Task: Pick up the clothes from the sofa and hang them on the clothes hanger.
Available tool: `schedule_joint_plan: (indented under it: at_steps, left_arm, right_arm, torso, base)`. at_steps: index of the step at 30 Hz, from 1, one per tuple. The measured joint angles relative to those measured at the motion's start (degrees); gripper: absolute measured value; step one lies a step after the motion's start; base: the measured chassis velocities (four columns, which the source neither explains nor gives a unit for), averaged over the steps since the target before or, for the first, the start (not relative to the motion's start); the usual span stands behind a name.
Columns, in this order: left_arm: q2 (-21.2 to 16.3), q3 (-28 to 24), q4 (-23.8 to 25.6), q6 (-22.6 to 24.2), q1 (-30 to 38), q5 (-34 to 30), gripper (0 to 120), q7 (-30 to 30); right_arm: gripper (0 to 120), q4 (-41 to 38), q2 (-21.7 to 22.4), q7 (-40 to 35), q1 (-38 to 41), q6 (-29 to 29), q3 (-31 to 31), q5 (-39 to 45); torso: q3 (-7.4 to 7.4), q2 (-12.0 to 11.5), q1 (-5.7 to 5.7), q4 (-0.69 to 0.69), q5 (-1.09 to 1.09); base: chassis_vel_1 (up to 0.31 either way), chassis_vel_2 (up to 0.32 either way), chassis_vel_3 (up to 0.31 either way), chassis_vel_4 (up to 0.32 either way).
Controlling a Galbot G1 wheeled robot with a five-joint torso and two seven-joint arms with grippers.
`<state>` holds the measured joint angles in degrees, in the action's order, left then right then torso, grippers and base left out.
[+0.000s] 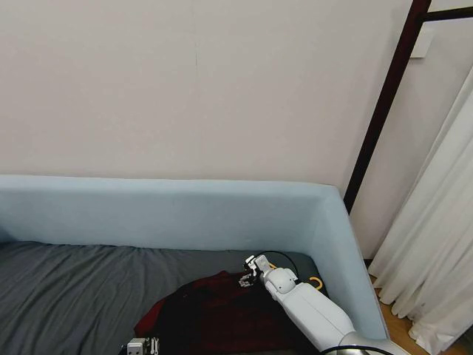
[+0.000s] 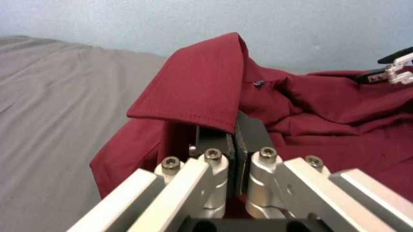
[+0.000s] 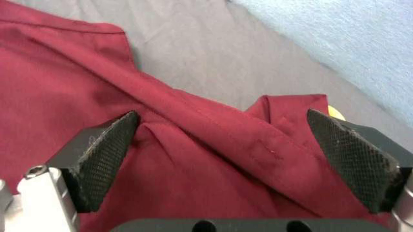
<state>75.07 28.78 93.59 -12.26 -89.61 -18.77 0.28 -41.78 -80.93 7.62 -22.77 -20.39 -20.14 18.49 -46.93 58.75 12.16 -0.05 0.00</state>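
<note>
A dark red shirt (image 1: 222,314) lies crumpled on the grey sofa seat (image 1: 66,296). In the left wrist view my left gripper (image 2: 234,143) is shut on a raised fold of the red shirt (image 2: 200,82), which drapes over its fingertips. In the head view that left gripper (image 1: 142,345) sits at the shirt's near left edge. My right gripper (image 1: 248,278) hovers at the shirt's far edge. It stands open (image 3: 223,117) just above a seam of the shirt (image 3: 193,159), with nothing between its fingers.
The light blue sofa back (image 1: 170,211) and right armrest (image 1: 340,244) wall in the seat. A dark rack pole (image 1: 384,103) rises behind the armrest, beside a white curtain (image 1: 436,244). A yellow piece (image 1: 316,281) and a black cable lie by the right arm.
</note>
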Motion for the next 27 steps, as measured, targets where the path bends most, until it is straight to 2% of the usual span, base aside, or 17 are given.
schedule_joint_plan:
  at_steps: [1, 4, 7, 8, 12, 13, 14, 17, 19, 21, 27]
  left_arm:
    - [-0.1, -0.1, -0.2, 0.0, 0.3, 0.0, 0, -0.2]
    - [-0.1, -0.2, -0.5, 0.0, 0.5, 0.0, 0, -0.3]
    - [-0.1, -0.3, -0.8, -0.1, 0.6, 0.0, 0, -0.4]
    - [-0.1, -0.3, -0.8, -0.1, 0.6, 0.0, 0, -0.4]
    - [-0.1, -0.3, -0.8, -0.2, 0.6, 0.0, 0, -0.4]
    - [-0.1, -0.3, -0.7, -0.1, 0.6, 0.0, 0, -0.4]
    - [-0.1, -0.3, -0.7, -0.1, 0.6, 0.0, 0, -0.4]
    - [0.0, -0.3, -0.6, -0.2, 0.5, 0.0, 0, -0.5]
    - [0.0, -0.3, -0.5, -0.2, 0.4, 0.0, 0, -0.5]
    - [0.0, -0.3, -0.5, -0.3, 0.2, 0.0, 0, -0.5]
    - [-0.4, -0.2, 0.3, -0.5, 0.1, -0.3, 0, -0.7]
  right_arm:
    - [97, 0.8, -0.1, 1.4, 0.0, 0.0, 0.1, -1.2]
    - [91, 1.5, -0.2, 2.4, 0.0, 0.2, 0.4, -2.3]
    - [76, 1.7, -0.4, 2.7, -0.2, 0.5, 0.7, -2.4]
    - [76, 1.7, -0.4, 2.7, -0.2, 0.5, 0.7, -2.4]
    - [59, 1.2, -0.1, 2.5, -0.8, 1.5, 1.1, -2.2]
    - [54, 1.1, -0.1, 2.1, -0.8, 1.6, 1.2, -2.1]
    - [54, 1.1, -0.1, 2.1, -0.8, 1.6, 1.2, -2.1]
    - [40, 1.2, -0.3, -0.4, -0.8, 2.5, 1.6, -1.9]
    - [37, 1.2, -0.3, -1.0, -0.8, 2.7, 1.6, -1.8]
    - [27, 1.1, -0.4, -2.2, -1.0, 3.5, 1.7, -1.7]
    - [5, -4.2, 2.0, -4.7, -2.6, 3.8, 1.2, 1.7]
  torso:
    - [-0.01, 0.0, 0.0, -0.04, 0.0]
    - [-0.01, 0.0, 0.0, -0.05, 0.0]
    - [-0.01, 0.0, 0.0, -0.01, 0.0]
    - [-0.01, 0.0, 0.0, -0.01, 0.0]
    - [0.0, 0.0, 0.0, -0.03, 0.0]
    - [0.0, 0.0, 0.0, -0.03, 0.0]
    - [0.0, 0.0, 0.0, -0.03, 0.0]
    - [0.0, 0.0, 0.0, -0.03, 0.0]
    - [0.0, 0.0, 0.0, -0.03, 0.0]
    - [0.0, 0.0, 0.0, -0.02, 0.0]
    - [0.0, 0.0, 0.0, -0.02, 0.0]
  base:
    - [0.0, 0.0, 0.0, 0.0]
    - [0.0, 0.0, 0.0, 0.0]
    - [0.0, 0.0, 0.0, 0.0]
    - [0.0, 0.0, 0.0, 0.0]
    - [0.0, 0.0, 0.0, 0.0]
    - [0.0, 0.0, 0.0, 0.0]
    - [0.0, 0.0, 0.0, 0.0]
    - [0.0, 0.0, 0.0, 0.0]
    - [0.0, 0.0, 0.0, 0.0]
    - [0.0, 0.0, 0.0, 0.0]
    - [0.0, 0.0, 0.0, 0.0]
